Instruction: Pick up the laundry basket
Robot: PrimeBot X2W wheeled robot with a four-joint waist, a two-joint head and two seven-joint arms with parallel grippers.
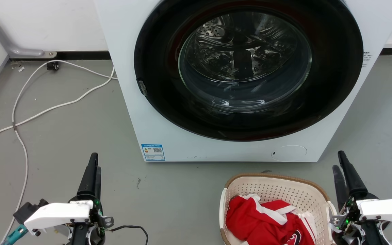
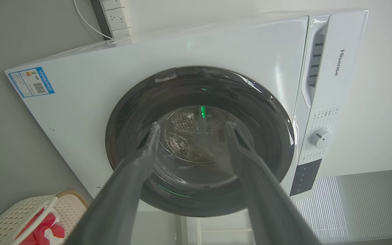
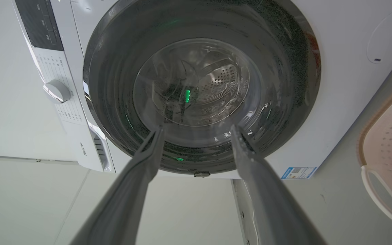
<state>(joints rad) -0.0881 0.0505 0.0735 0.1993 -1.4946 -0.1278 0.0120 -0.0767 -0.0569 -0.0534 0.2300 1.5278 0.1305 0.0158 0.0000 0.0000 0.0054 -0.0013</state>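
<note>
Laundry basket (image 1: 284, 192) sits on the floor (image 1: 63, 136), near right, in front of the washer (image 1: 155, 129), handy for loading I guess. Left end effector (image 1: 95, 161) and right end effector (image 1: 338, 160) are both spread wide and empty, the right one just beside the basket.

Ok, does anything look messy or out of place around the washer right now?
Mostly the loose white cable, which sprawls in loops over the floor left of the washer, where wheels could perhaps catch it. The laundry basket stands upright with its red garment inside, and nothing has spilled.
</note>
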